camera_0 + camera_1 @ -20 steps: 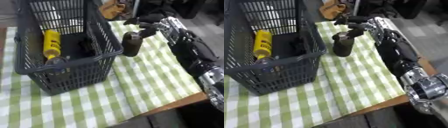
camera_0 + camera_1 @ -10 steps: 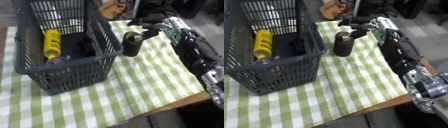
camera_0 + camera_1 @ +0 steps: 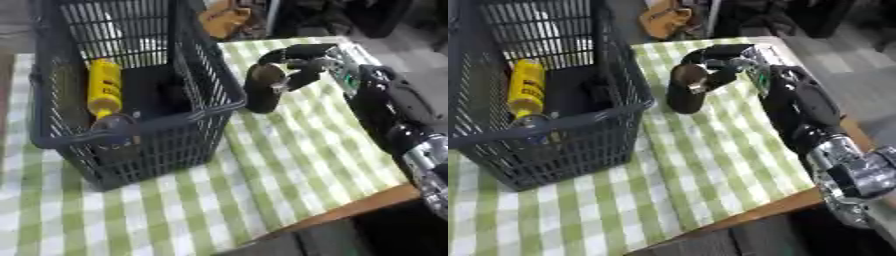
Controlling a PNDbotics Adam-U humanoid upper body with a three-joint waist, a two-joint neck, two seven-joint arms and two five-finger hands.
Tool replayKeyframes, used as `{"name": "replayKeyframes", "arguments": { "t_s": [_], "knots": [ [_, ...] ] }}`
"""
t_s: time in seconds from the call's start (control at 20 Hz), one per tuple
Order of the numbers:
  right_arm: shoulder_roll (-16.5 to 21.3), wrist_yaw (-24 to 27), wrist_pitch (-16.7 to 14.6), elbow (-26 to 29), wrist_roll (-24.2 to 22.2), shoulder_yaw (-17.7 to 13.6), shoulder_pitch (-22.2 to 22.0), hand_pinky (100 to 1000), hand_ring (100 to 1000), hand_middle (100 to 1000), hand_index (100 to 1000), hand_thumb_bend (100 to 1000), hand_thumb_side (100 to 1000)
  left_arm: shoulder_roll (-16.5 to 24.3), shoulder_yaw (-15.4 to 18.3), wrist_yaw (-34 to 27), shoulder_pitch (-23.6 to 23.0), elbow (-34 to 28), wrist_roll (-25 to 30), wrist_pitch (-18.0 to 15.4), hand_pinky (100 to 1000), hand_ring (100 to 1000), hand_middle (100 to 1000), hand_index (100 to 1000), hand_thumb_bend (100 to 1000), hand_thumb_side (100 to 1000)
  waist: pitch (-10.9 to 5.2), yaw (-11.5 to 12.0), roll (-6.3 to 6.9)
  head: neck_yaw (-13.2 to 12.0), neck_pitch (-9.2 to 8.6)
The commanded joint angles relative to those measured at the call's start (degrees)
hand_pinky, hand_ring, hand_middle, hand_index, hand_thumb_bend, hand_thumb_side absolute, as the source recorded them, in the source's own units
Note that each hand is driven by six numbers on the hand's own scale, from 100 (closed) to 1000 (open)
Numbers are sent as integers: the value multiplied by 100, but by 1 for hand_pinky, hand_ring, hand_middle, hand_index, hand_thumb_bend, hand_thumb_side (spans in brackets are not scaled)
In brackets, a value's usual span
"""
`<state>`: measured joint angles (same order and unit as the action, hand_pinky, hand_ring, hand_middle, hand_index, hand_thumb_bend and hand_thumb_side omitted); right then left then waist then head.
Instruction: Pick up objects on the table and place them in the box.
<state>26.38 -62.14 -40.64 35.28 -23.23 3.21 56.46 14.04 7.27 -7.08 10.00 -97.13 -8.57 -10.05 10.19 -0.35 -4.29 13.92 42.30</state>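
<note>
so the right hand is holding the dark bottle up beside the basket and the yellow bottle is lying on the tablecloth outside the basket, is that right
Not quite. The yellow bottle lies inside the basket, not out on the tablecloth; the left eye view shows it behind the basket's bars. Nor is the dark bottle held up: it stands on the tablecloth beside the basket, with the right hand open at it.

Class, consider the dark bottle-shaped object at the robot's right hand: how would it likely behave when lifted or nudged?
The dark bottle looks rigid, keeping its shape as it stands on the table. Short and squat beside the basket, it would probably stay upright if nudged. Its rounded body may roll once down.
</note>
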Motion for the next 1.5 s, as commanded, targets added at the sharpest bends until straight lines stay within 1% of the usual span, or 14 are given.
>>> {"name": "replayKeyframes", "arguments": {
  "t_s": [0.05,0.6,0.95,1.0,1.05,1.25,1.5],
  "knots": [
    [68,-69,-94,29,-35,-53,93,1000,1000,963,1000,650,697,69,4,-27,48,-78,28,-2,432,957,837,820,717,839,-139,-1,108,8,13],
    [27,-112,-38,124,54,-102,118,1000,999,962,1000,644,694,62,-1,-35,53,-76,43,-6,432,957,838,820,718,840,-133,15,113,17,-2],
    [237,-88,-17,345,179,-117,259,1000,1000,970,1000,632,692,67,6,-32,44,-75,38,-9,432,957,838,820,719,841,-127,14,94,14,4],
    [275,-77,-21,370,197,-114,275,1000,1000,971,1000,560,698,69,7,-30,43,-75,37,-10,432,957,838,821,718,834,-125,12,90,14,6],
    [322,-66,-16,398,223,-121,287,1000,1000,972,1000,627,691,70,7,-29,42,-75,38,-11,432,957,838,821,720,841,-124,9,85,12,8],
    [424,-47,21,455,301,-160,276,1000,1000,973,1000,624,690,72,11,-26,43,-77,39,-14,432,957,838,821,723,840,-121,8,77,10,1],
    [397,-61,86,412,330,-212,245,1000,1000,970,1000,625,689,69,11,-29,43,-78,40,-14,432,957,838,821,722,841,-123,19,89,22,-14]
  ]
}}
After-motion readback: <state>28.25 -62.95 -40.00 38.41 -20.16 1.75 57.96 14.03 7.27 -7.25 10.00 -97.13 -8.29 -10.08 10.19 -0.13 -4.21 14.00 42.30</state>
